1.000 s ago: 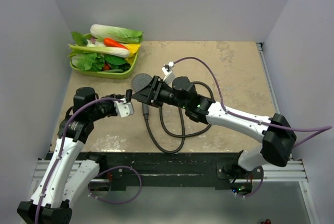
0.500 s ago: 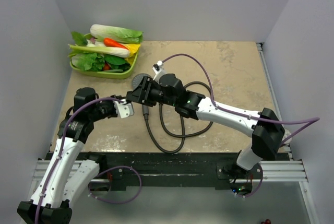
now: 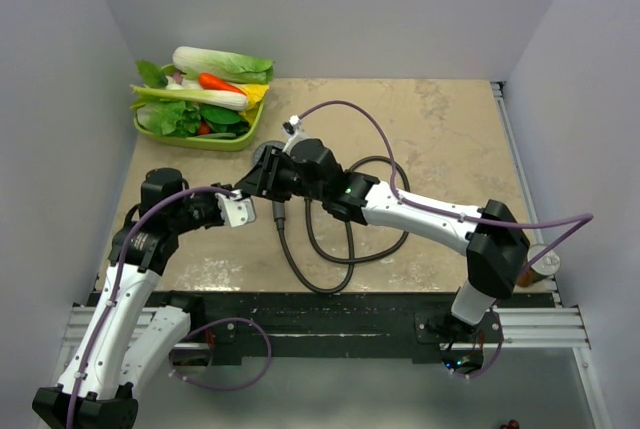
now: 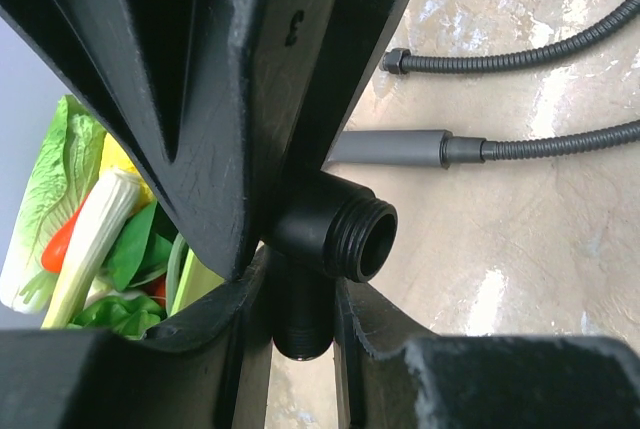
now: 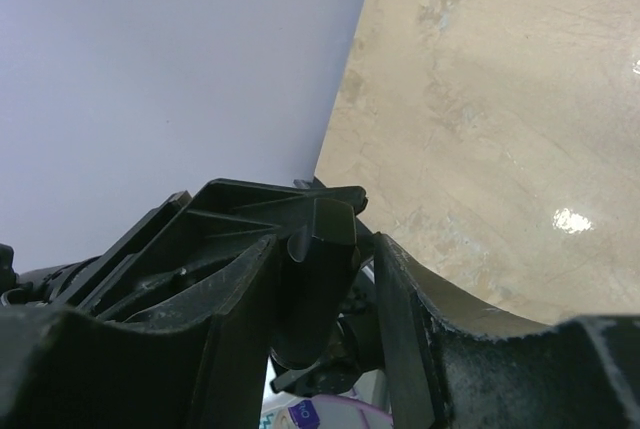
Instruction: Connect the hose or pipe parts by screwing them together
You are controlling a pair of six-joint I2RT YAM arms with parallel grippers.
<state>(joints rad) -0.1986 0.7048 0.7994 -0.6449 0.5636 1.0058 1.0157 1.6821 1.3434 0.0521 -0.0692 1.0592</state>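
Shower head (image 3: 261,155): sat upper left of centre in the top view, mostly hidden under my right pincer. A separate black fitting's threaded end (image 4: 352,239) showed at the middle of the left wrist view, bare, with nothing screwed on.
Left pincer (image 4: 300,267): clamped on the black stub just behind that thread.
Right pincer (image 5: 318,299): jaws stood partly apart around a dark piece in the lower middle of its own view. I could not tell whether they gripped it or only straddled it.
Hose (image 4: 560,141): lay loose on the tabletop (image 3: 450,149), in neither pincer. Its grey sleeve end (image 4: 390,147) lay just beyond the thread, and a second end with a nut (image 4: 396,59) sat in the upper right of the left wrist view.
Risk, crowding: both pincers met at one small spot. I judged that a closing move by the right one could land on my left pincer rather than on the part.
Risk, double grip: if both clamped the fitting and one wrist turned, the stub could twist out of the left's hold.
Risk, thread: I judged the nut had to meet the thread square. A limp hose end brought in tilted could cross-thread or spin without catching.
Risk, hose drag: the loops low in the top view could tug the nut off line once lifted.
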